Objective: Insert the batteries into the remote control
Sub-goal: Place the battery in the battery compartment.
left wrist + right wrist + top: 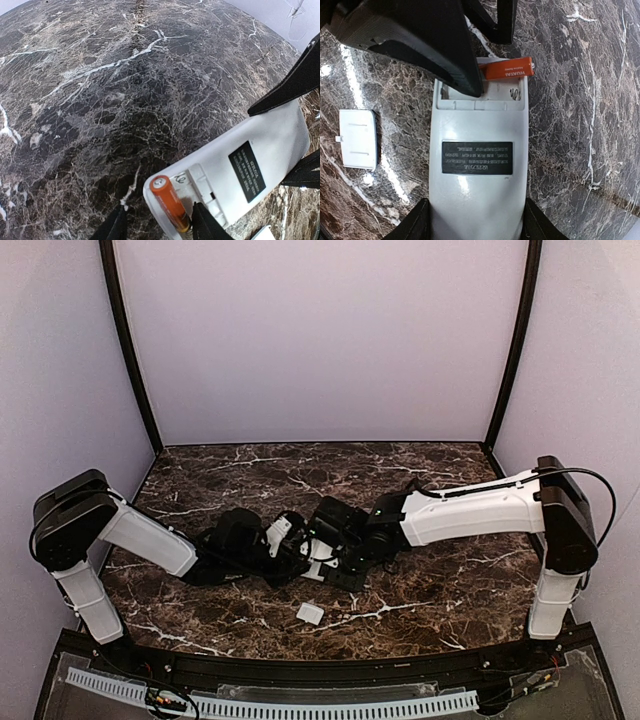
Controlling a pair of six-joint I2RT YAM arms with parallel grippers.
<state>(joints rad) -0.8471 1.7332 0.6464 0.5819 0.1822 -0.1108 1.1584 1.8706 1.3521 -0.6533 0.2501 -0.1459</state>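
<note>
The remote control is held back up above the marble, its dark label showing and its battery recess open at the far end. My right gripper is shut on its near end, one finger on each long side. One orange battery lies unseated over the outer slot of the recess; the slot beside it shows bare white. In the left wrist view the battery lies between my left gripper's parted fingers. The right finger touches its lower end and the left finger stands off the remote. No other battery shows.
The small white square cover lies loose on the marble beside the remote, nearer the front edge in the top view. Both arms meet at the table's middle. Pale walls enclose the back and sides.
</note>
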